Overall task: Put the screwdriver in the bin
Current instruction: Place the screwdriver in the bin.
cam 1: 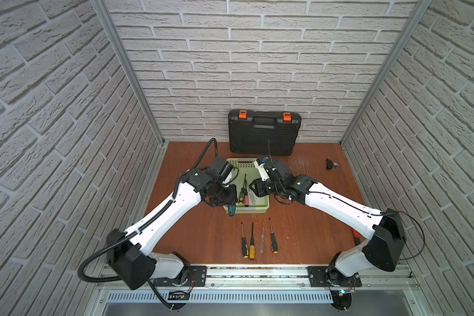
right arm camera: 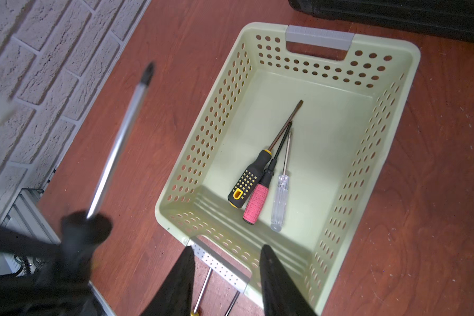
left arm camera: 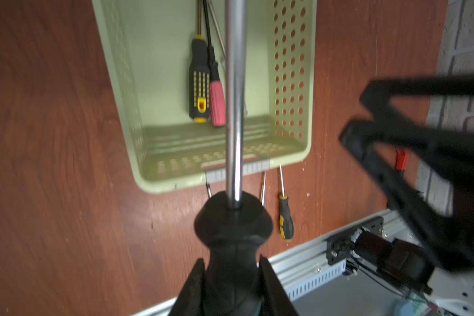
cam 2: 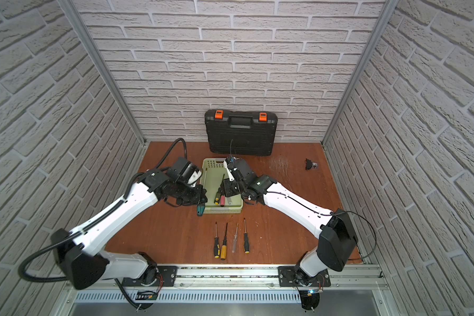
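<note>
Since the left jaws are clenched on the black handle of the big screwdriver [left arm camera: 233,227], the pick is done and what remains is the drop. The tool hangs above the table at the near left corner of the bin [right arm camera: 211,131] and is not in it yet. In a top view its teal butt [cam 1: 231,211] pokes out just outside the rim. From the left wrist the long bright shaft runs along the bin's length, which is the line I'd want. Whether it sits over the bin's floor or over the left wall I can't tell. The right jaws hover parted and empty above the near end of the bin.

To do this well, I reckon the left arm should slide the tool sideways until its whole length is inside the walls. It should keep the tool parallel to the long sides and sink low before letting go, so it doesn't bounce or hang up on a rim. The bare strip of floor along the left wall looks like the place, beside the three screwdrivers [right arm camera: 256,201] lying together in the bin. The right arm is close, so it would be wise to back it off first.
</note>
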Robot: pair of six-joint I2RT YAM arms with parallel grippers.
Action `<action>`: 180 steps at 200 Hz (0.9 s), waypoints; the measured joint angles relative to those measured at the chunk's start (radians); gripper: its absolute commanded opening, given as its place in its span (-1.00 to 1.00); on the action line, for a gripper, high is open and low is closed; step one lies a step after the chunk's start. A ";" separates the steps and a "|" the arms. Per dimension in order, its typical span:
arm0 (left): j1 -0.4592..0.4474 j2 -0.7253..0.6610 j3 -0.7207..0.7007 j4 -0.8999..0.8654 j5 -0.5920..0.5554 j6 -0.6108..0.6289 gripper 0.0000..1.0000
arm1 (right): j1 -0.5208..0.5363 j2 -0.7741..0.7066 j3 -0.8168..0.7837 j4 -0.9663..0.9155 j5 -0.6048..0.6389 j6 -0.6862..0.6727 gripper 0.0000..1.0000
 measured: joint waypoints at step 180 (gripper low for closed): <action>0.062 0.587 0.257 0.050 -0.228 0.145 -1.00 | 0.000 -0.136 -0.174 0.021 0.051 0.019 -0.15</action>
